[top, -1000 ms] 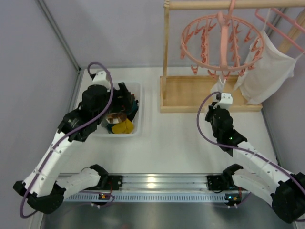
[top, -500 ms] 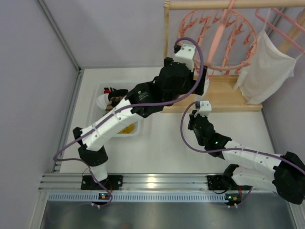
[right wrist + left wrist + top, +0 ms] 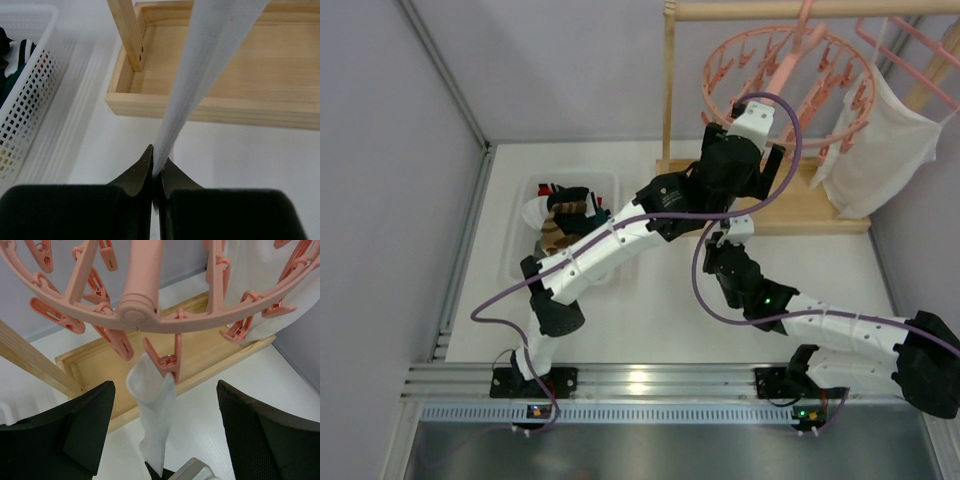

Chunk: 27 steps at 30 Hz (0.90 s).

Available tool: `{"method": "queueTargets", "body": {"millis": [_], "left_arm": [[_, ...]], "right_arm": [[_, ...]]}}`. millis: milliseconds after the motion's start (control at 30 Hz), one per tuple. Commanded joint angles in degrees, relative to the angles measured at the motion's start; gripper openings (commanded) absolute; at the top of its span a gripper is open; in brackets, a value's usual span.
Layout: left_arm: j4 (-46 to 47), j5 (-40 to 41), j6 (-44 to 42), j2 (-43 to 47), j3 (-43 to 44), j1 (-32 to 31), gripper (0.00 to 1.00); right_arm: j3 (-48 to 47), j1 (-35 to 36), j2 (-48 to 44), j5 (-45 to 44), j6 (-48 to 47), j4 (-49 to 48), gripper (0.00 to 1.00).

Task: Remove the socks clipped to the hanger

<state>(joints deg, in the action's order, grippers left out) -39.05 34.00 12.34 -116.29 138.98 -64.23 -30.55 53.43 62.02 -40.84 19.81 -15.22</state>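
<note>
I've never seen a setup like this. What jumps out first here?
A round pink hanger ringed with pegs hangs over the wooden stand, a single white sock dangling from one peg. The right tool pinches the sock's lower end, holding it taut, while the left tool gapes open on either side of it. At the left, a white basket holds other socks.

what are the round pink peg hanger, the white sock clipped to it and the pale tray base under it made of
The round pink ring hanger: probably moulded plastic, smooth with a slight sheen. The limp white sock: soft knit fabric, matte, fine ribbing showing in the right wrist view. The pale rectangular tray base: apparently bare light wood, with visible grain lines.
</note>
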Motion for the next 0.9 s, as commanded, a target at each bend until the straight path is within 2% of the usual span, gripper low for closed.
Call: {"method": "queueTargets", "body": {"millis": [0, 133, 533, 733, 867], "left_arm": [[6.52, 1.42, -2.93, -0.60, 2.70, -0.02, 0.85], [8.90, 2.13, -4.95, -1.83, 2.53, 0.07, 0.79], [10.39, 4.50, -5.39, -2.27, 1.30, 1.56, 0.77], [11.53, 2.31, -5.13, -2.27, 1.30, 2.35, 0.71], [12.33, 0.37, -5.39, -2.80, 1.38, 3.23, 0.70]], "right_arm": [[-1.71, 2.11, -1.02, -1.43, 1.19, -1.48, 0.00], [-1.71, 2.64, -1.99, -1.35, 1.10, -0.69, 0.00], [-1.36, 3.87, -4.80, -0.91, 0.31, 0.19, 0.00], [-1.54, 4.75, -5.33, -0.29, -0.12, -0.51, 0.00], [-1.54, 5.19, -5.51, 0.76, -0.83, -0.95, 0.00]]}}
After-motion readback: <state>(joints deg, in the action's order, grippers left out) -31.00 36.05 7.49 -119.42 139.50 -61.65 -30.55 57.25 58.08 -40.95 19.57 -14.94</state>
